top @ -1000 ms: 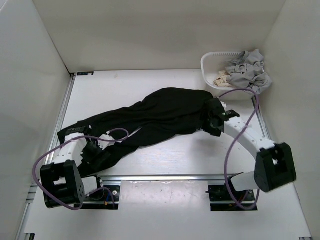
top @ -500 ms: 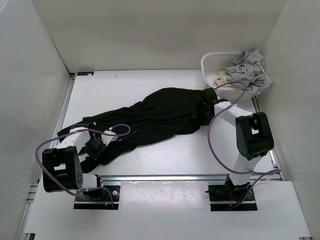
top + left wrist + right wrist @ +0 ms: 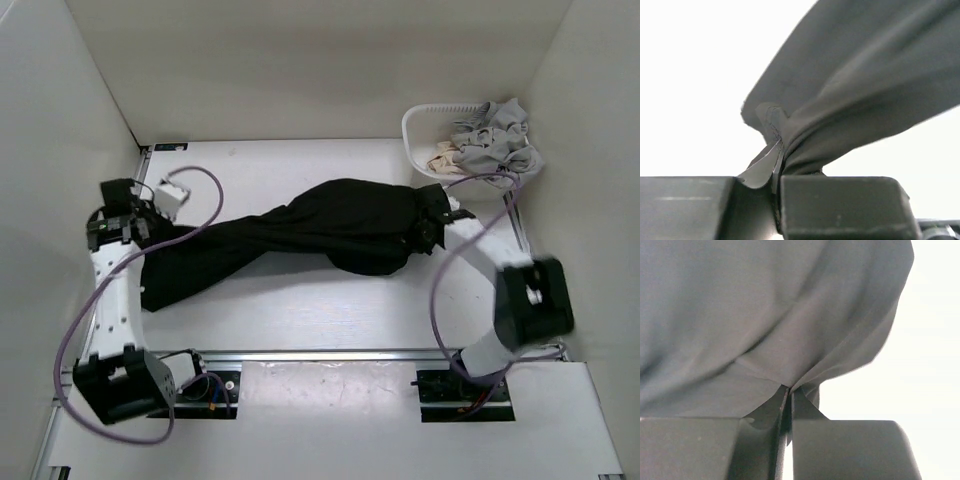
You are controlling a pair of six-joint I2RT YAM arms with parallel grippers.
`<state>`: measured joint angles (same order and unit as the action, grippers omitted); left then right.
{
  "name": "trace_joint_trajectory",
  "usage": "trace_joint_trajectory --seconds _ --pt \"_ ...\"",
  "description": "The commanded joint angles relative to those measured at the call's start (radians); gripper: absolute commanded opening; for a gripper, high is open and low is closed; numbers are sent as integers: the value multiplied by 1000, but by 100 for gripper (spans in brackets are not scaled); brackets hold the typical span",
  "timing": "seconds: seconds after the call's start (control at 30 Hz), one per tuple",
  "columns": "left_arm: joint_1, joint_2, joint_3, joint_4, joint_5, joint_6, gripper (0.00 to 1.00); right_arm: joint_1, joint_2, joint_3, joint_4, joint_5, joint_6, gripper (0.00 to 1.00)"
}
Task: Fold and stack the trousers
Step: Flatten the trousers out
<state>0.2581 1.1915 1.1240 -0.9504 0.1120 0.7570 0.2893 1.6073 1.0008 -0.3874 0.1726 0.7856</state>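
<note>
Top external view: black trousers [image 3: 300, 235] lie drawn out across the white table [image 3: 330, 315] from 9 o'clock to 3 o'clock. Left gripper [image 3: 135, 232] is clenched on bunched fabric at the 9 o'clock end. Right gripper [image 3: 428, 220] is clenched on a fold at the 3 o'clock end, near the white basket [image 3: 412, 140] of grey garments [image 3: 495, 140] at 1 o'clock.

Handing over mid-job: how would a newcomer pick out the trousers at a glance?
Start at the white table. Stretched across its middle, from the left end effector to the right end effector, are the trousers. They are the only black cloth, unlike the light grey garments in the white basket at the far right.
</note>
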Motion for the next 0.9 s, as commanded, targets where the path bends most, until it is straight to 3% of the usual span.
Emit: trace_joint_trajectory --seconds 0.0,0.07,0.17,0.27,0.37,0.5,0.67,0.7,0.73,0.77,0.8,0.83,0.87 --pt "13 -122 175 -54 -44 -31 14 146 -346 56 -196 267 -3 0" --pt "13 -150 285 -66 -101 -42 14 232 -515 135 -421 447 22 0" --pt "13 -159 420 -67 -172 -61 14 378 -667 286 -646 553 122 0" --pt "13 -127 531 -67 -163 -73 14 392 -687 425 -747 522 98 0" --pt "13 -20 597 -51 -163 -82 14 383 -580 527 -765 469 -20 0" --pt "13 172 715 -16 -98 -119 14 273 -341 657 -689 421 -173 0" --pt "-31 492 822 -16 -69 -169 14 -43 -112 656 -498 55 -256 3" --pt "-52 540 867 -16 -69 -179 14 -61 -21 677 -489 -25 -266 9" --pt "-62 639 893 -16 -69 -179 18 -70 24 706 -508 -25 -266 35" --pt "-72 693 925 -16 -69 -192 27 -70 67 740 -527 -16 -278 50" --pt "-88 748 959 -40 -110 -193 64 -70 139 807 -556 1 -289 59" --pt "-123 802 1031 -63 -136 -193 80 -70 163 831 -586 25 -289 85" --pt "-138 891 1059 -88 -161 -193 89 -70 175 840 -629 45 -289 87"
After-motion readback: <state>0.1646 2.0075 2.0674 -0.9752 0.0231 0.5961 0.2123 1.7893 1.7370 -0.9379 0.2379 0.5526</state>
